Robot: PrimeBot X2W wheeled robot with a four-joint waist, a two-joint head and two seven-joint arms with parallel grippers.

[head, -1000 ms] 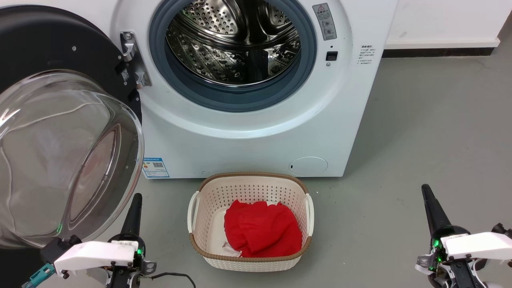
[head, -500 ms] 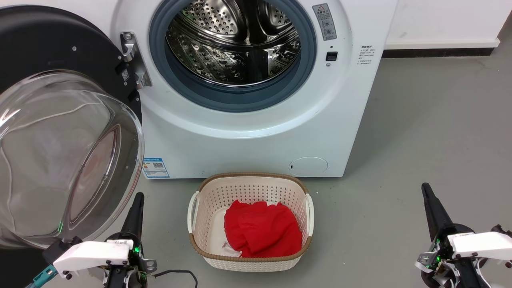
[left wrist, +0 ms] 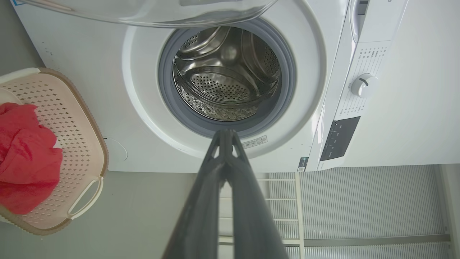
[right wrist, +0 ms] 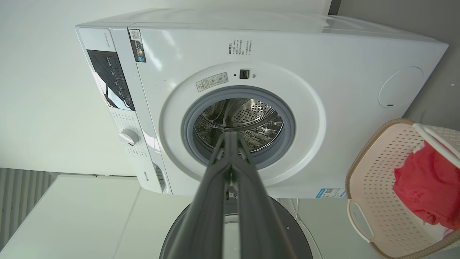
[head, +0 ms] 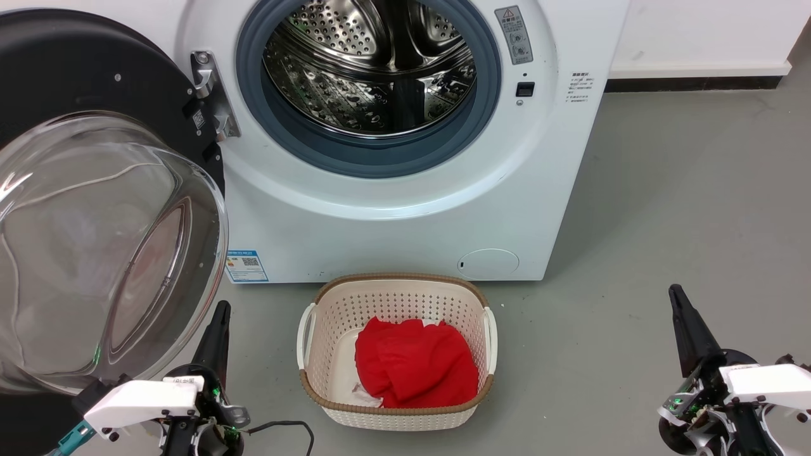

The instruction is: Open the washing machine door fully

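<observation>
Left gripper (head: 220,310) pressed together, empty, just beside washing machine door (head: 108,240), prob. heavy, stiff, slick-glassed; push at its rim.

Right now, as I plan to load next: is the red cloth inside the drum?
No, the red cloth lies in the basket on the floor in front of the washing machine.

The left gripper (head: 221,311) now reaches slightly higher and further right in the head view than a second ago, while its white wrist housing (head: 140,402) sits a little further left. The right gripper (head: 676,295) also points slightly higher, its base shifting toward the right edge
</observation>
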